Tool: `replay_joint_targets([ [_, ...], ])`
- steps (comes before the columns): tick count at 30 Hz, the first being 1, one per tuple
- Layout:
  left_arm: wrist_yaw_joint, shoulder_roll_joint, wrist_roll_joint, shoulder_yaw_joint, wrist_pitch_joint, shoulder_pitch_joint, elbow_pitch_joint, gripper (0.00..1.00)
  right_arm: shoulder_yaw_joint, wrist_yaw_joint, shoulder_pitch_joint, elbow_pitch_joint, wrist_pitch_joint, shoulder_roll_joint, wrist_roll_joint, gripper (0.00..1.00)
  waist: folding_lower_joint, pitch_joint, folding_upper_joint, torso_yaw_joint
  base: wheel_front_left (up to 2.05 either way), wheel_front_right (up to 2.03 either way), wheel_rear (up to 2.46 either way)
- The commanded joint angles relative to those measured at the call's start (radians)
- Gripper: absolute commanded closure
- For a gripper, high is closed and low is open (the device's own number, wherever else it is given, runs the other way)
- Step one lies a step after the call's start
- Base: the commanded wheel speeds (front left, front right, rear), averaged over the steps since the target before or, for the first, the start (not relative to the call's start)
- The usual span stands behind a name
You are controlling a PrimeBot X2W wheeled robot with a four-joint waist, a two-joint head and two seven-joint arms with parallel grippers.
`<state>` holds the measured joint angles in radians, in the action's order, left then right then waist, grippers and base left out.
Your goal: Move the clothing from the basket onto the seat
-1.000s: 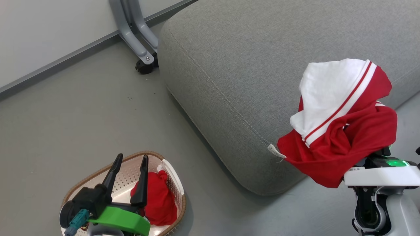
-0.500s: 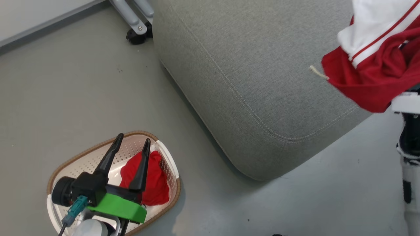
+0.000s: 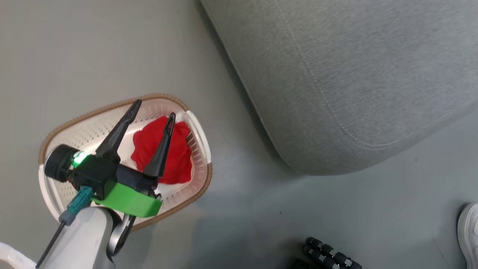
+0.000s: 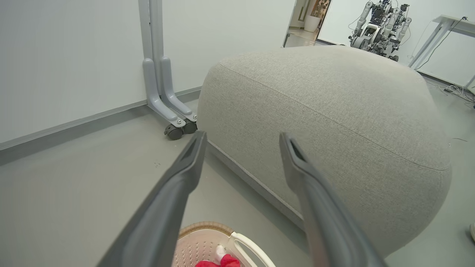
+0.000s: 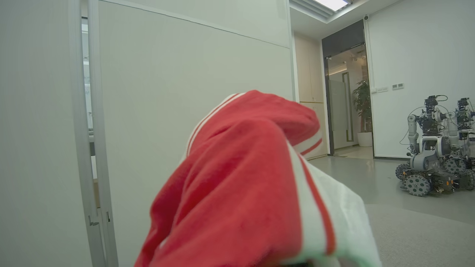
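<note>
**One garment aloft, one in the basket**

Up in the air: a striped red garment (image 5: 237,193), soft fabric with a white panel and white bands. It drapes over the right claw and buries the fingers; that claw is clamped down on the cloth.

Down below: a crumpled red garment (image 3: 149,145), bunched inside a small cream-white perforated plastic basket (image 3: 86,130) with a brown woven-look rim. The basket stands on the grey floor (image 3: 93,56), near the rounded corner of a large grey fabric-upholstered seat (image 3: 354,74) with a stitched seam. A strip of floor lies between them. Whether the held garment hangs over that seat, cannot tell.

The left claw (image 3: 155,108) hovers over the basket, fingers spread wide, gripping nothing.

Farther out on the floor: a black ribbed piece (image 3: 328,256) and the toe of a white shoe (image 3: 468,231).
</note>
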<state>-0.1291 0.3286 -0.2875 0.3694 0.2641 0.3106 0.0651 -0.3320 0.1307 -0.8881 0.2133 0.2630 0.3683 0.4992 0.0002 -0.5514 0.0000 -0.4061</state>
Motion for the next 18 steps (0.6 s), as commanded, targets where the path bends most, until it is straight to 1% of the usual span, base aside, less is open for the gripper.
replay_joint_targets([
  [1,-0.002,0.007,0.010,0.002,0.000,0.031,-0.006,0.00,-0.005,0.000,-0.028,0.026,0.003,0.005,-0.010,1.00,-0.0002,-0.134,0.0000,0.105,0.00,0.00,0.00],
  [4,-0.002,0.010,0.011,0.002,0.000,0.050,-0.010,0.00,-0.020,0.000,-0.075,0.114,0.003,0.019,-0.042,1.00,-0.0002,-0.166,0.0000,0.130,0.00,0.00,0.00],
  [10,-0.002,0.003,0.009,0.005,0.000,0.053,-0.013,0.00,0.005,0.000,-0.146,0.319,0.003,0.046,-0.112,1.00,-0.0002,-0.210,0.0000,0.170,0.00,0.00,0.00],
  [12,-0.002,0.004,0.014,0.007,0.000,0.053,-0.017,0.00,0.001,0.000,-0.166,0.379,0.003,0.050,-0.119,1.00,-0.0002,-0.225,0.0000,0.181,0.00,0.00,0.00],
  [15,-0.002,0.008,0.016,0.010,0.000,0.055,-0.013,0.00,-0.005,0.000,-0.191,0.452,0.003,0.053,-0.124,1.00,-0.0002,-0.244,0.0000,0.195,0.00,0.00,0.00],
  [18,-0.002,0.007,0.017,0.004,0.000,0.061,-0.012,0.00,0.021,0.000,-0.197,0.519,0.003,0.052,-0.145,1.00,-0.0002,-0.260,0.0000,0.205,0.00,0.00,0.00],
])
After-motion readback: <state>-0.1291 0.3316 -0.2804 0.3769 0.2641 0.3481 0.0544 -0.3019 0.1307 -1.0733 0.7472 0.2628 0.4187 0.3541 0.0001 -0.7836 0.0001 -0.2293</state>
